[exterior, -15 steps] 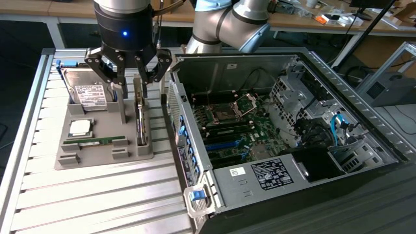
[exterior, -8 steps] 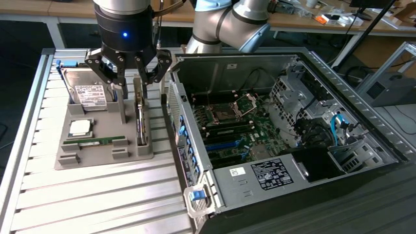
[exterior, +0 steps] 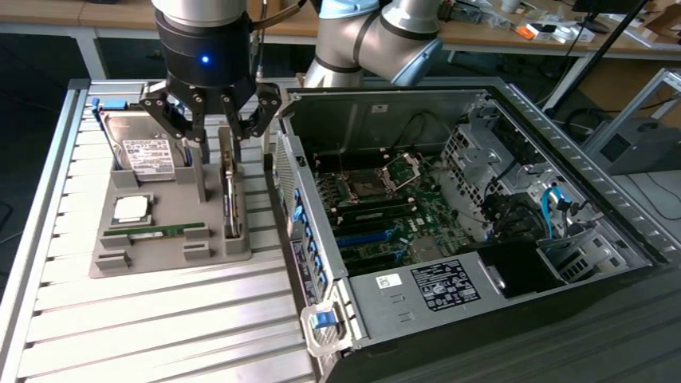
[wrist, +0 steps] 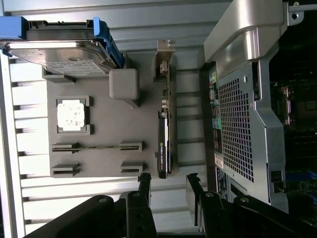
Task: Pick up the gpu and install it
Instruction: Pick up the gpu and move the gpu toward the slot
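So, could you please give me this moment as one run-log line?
gripper: open, empty | position: over gpu | gpu: on edge in grey holder, not yet gripped

Arm upright, claw (exterior: pixel 216 144) downward, jaws wide apart

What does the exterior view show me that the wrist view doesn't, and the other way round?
Exterior view: the robot's arm and blue cables deep inside the open case. Wrist view: the case's perforated metal panel and lettering on the gpu's black edge. Both: the open gripper above the grey tray, where the gpu stands on edge beside the hard drive.
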Available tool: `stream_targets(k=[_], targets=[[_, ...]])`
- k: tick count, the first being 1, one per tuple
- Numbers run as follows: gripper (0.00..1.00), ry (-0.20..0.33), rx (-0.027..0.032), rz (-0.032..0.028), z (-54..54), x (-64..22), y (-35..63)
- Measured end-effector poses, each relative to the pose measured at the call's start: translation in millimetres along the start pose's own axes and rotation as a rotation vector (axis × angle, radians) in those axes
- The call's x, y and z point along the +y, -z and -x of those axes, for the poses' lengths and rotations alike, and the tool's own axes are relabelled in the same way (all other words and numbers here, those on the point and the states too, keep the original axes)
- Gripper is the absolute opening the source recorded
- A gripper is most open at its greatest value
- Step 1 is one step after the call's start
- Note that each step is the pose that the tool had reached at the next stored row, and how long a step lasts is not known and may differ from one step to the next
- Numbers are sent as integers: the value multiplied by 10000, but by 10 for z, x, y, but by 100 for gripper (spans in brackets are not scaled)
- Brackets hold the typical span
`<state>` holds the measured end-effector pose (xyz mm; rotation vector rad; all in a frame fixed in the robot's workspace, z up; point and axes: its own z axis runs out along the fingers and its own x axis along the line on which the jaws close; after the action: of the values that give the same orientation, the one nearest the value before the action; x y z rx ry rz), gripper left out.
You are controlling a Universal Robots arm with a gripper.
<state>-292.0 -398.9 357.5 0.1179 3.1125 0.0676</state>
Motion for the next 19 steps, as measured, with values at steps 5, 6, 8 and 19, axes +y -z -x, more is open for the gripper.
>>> stream_targets(k=[5, 6, 8, 19], targets=[[42, 0, 0, -1, 0, 0, -12], [42, 0, 0, 0, 0, -1, -14], [42, 0, 0, 0, -1, -1, -19], [42, 0, 0, 0, -1, -2, -44]])
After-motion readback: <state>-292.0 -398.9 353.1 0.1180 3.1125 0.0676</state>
